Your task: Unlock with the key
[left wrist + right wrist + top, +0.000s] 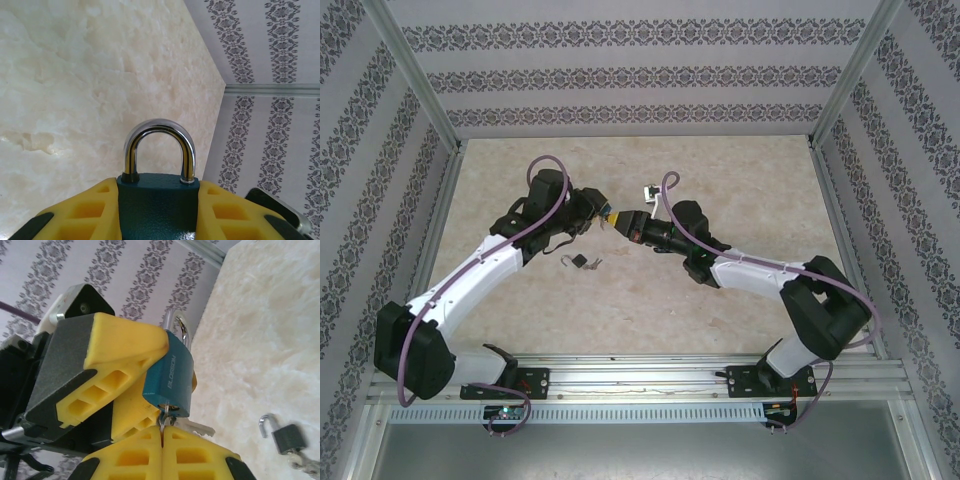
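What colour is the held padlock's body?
Dark teal; the metal padlock shows clearest in the left wrist view.

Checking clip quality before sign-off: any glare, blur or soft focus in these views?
Left wrist: bright glare streaks on the curved chrome shackle, otherwise sharp. Right wrist: teal metal padlock crisp, lettering legible; small grey open padlock slightly soft. Top external: even light, coarse detail.
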Controlling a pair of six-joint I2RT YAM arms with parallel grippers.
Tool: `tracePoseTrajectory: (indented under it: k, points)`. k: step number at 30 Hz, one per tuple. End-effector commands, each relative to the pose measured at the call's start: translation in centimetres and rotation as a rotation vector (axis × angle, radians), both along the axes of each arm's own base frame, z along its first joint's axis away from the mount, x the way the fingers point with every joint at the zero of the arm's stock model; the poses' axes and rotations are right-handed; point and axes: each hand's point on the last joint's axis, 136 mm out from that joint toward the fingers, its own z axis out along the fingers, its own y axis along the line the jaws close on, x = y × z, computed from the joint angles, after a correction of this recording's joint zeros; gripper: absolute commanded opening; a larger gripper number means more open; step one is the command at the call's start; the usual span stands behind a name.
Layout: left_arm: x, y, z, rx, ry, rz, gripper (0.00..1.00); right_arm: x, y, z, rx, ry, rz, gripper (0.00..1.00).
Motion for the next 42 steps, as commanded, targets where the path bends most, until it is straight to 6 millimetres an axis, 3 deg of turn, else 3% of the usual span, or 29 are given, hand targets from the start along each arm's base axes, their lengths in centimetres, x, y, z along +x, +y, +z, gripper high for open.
tracePoseTrajectory:
  k: [1, 9, 13, 18, 22, 28, 34, 37, 40, 42]
  points:
    - [-1.0, -2.1, 3.9, -0.091, -0.118, -0.096, 0.28, 0.3, 0.3, 1.2, 0.145, 0.032, 0.022, 0.00]
    - [-1.0, -2.3, 5.0, -0.127, -0.159, -0.102, 0.28, 0.4, 0.5, 2.6, 0.294, 0.064, 0.045, 0.00]
    - [-1.0, -2.6, 5.6, -0.137, -0.173, -0.116, 0.27, 0.5, 0.6, 2.3, 0.286, 0.054, 0.054, 0.00]
    - [-1.3, -2.7, 5.3, -0.106, -0.135, -0.141, 0.27, -0.3, 0.6, 0.5, -0.064, -0.106, 0.012, 0.00]
    - [-1.6, -2.9, 4.3, -0.051, -0.072, -0.163, 0.27, -1.3, 0.3, 0.5, -0.430, -0.312, -0.024, 0.00]
    - [-1.7, -4.1, 3.4, -0.042, -0.036, -0.193, 0.27, -1.0, -0.1, 1.4, -0.614, -0.421, -0.073, 0.00]
    - [-1.7, -4.3, 3.4, -0.037, -0.034, -0.197, 0.26, -0.8, 0.4, 2.8, -0.538, -0.354, -0.084, 0.00]
    - [-1.7, -4.5, 3.6, -0.049, -0.040, -0.200, 0.26, -0.9, 0.8, 4.1, -0.402, -0.355, -0.085, 0.00]
    - [-1.6, -4.7, 3.9, -0.058, -0.046, -0.204, 0.26, -0.6, 1.2, 4.2, -0.364, -0.332, -0.071, 0.00]
    - [-1.6, -4.8, 4.2, -0.067, -0.060, -0.209, 0.26, -0.4, 1.3, 4.8, -0.223, -0.282, -0.043, 0.00]
